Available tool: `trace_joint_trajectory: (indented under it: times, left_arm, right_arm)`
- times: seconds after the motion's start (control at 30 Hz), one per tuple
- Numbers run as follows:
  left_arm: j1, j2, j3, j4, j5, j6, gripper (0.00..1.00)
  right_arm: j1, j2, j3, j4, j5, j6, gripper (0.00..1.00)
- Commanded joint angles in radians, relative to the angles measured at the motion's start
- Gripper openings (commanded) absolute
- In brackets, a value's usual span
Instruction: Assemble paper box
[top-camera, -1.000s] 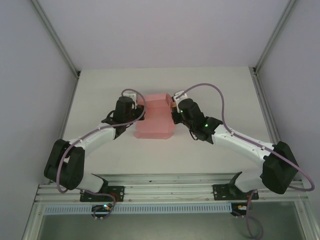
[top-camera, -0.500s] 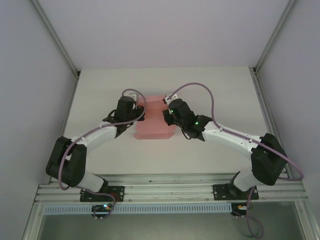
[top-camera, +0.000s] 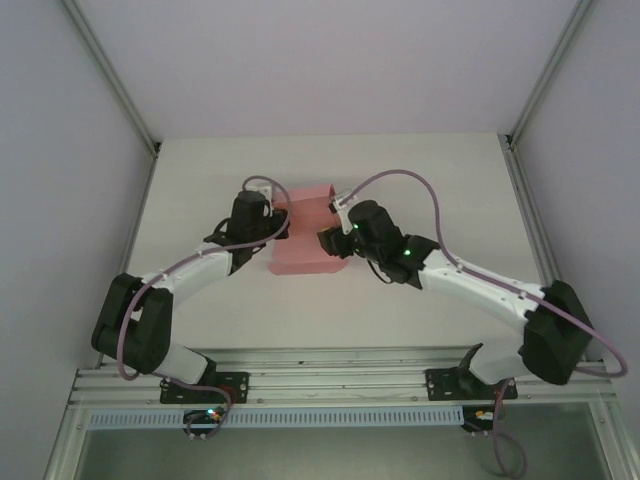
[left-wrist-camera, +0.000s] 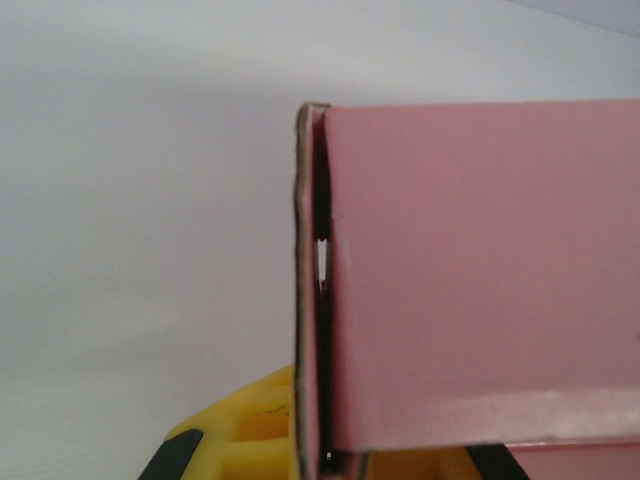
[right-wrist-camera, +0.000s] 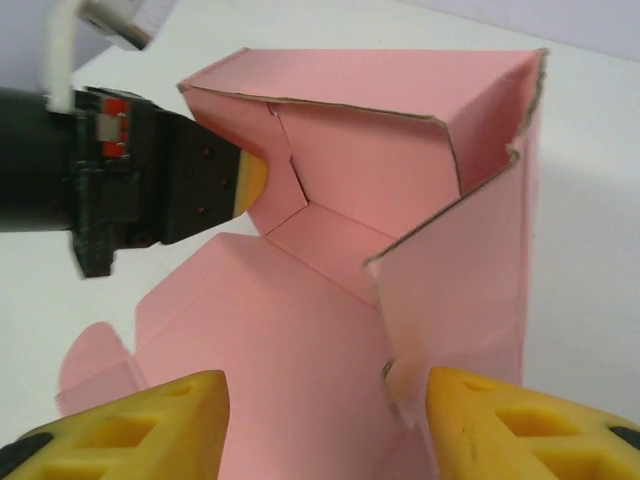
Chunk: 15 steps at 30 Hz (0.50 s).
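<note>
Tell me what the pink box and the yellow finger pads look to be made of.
Paper box: thin cardboard, matte pink; the cut edges show a brownish raw core, and the creases fold sharply.
Yellow finger pads: probably moulded plastic, slightly glossy, with recessed pockets; whether hard or rubbery cannot be told.

From my station the paper box (right-wrist-camera: 300, 340) reads as thin matt pink cardboard, smooth on its faces, with rough, fibrous, brownish cut edges and a faint sheen low on one panel in the left wrist view. The right gripper (right-wrist-camera: 318, 410) has fingers (right-wrist-camera: 160, 415) of matt yellow plastic moulded with shallow pockets, and the left gripper (right-wrist-camera: 248, 180) shows the same yellow tip on a dull black plastic body. I see the table (top-camera: 420, 180) as plain matt white, and the frame rail (top-camera: 330, 365) at its near edge as bare silvery metal.
</note>
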Motion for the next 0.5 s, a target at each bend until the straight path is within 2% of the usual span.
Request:
trace_joint_trajectory:
  times: [0.0,0.07,0.1,0.27,0.37,0.47]
  left_arm:
    - [0.008,-0.001,0.020,0.029,0.016,0.007,0.00]
    - [0.012,-0.001,0.018,0.029,0.016,0.009,0.00]
    - [0.012,-0.001,0.018,0.032,0.022,0.011,0.00]
    - [0.013,0.001,0.021,0.037,0.042,0.025,0.00]
    - [0.013,0.005,0.026,0.035,0.055,0.037,0.00]
    - [0.013,0.008,0.027,0.037,0.069,0.040,0.00]
  right_arm:
    - [0.004,-0.136,-0.051,0.013,-0.019,-0.047,0.66]
    - [0.002,-0.204,-0.091,0.023,-0.013,-0.066,0.83]
    - [0.002,-0.241,-0.116,0.033,0.010,-0.070,0.98]
    - [-0.069,-0.355,-0.192,0.019,0.140,-0.041,1.00]
    - [-0.174,-0.372,-0.189,-0.047,0.113,0.024,0.99]
    - [-0.246,-0.360,-0.189,-0.040,0.050,0.012,1.00]
